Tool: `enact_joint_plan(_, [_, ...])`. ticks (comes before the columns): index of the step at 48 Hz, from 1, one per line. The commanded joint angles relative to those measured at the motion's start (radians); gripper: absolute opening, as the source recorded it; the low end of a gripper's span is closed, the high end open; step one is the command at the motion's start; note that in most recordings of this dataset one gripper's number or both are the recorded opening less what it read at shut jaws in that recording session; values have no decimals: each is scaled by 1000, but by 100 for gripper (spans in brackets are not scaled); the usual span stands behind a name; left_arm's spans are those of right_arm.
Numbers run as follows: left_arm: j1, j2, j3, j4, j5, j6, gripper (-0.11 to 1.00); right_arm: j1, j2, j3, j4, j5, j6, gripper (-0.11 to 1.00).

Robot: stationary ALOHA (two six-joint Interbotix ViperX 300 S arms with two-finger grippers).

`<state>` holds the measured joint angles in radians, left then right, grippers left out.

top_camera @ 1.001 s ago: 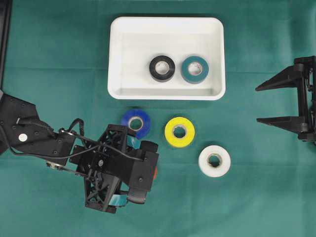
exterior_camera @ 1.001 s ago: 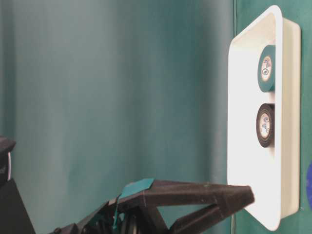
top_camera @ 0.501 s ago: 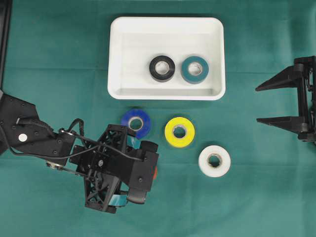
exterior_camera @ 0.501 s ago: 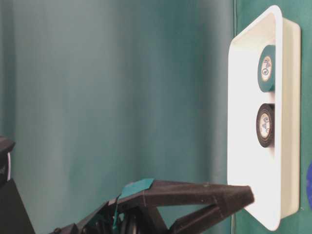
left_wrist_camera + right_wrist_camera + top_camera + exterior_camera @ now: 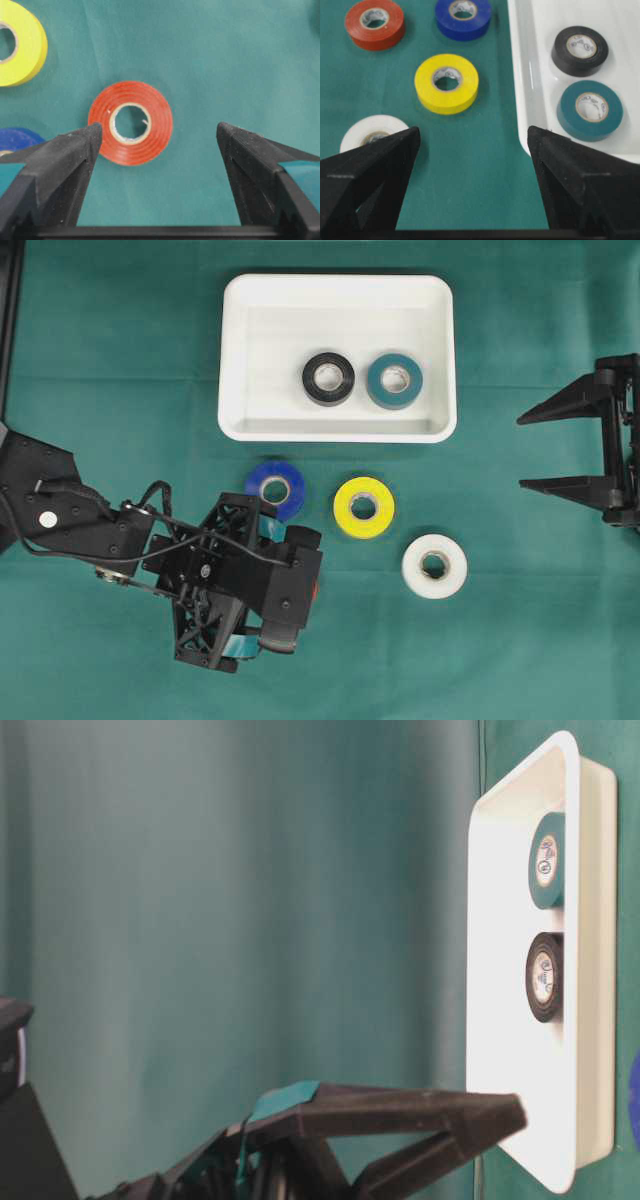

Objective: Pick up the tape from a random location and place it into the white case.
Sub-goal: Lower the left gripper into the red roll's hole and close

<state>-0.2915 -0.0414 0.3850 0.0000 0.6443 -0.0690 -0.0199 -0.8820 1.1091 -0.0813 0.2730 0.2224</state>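
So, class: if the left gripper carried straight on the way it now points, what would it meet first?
Most likely the red tape roll. The left gripper is open above it, though the roll sits nearer one finger than centred, so that finger might touch first.

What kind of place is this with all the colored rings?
Probably a robot practice table in a lab: a green cloth covers it, two black robot arms reach in, and tape rolls lie beside a white case for sorting.

The left claw points downward with jaws spread wide, while the right claw hangs slanting down, likewise wide and empty.
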Motion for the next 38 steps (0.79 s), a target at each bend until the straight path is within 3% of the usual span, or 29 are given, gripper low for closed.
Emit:
enact_joint_plan(1, [-5, 3, -17, 3, -21, -2, 89, 0, 8, -26, 0, -8, 2, 82])
enact_joint_plan(38, [-21, 163, 77, 3, -192, -2, 89, 0, 37, -23, -2, -15, 2, 82])
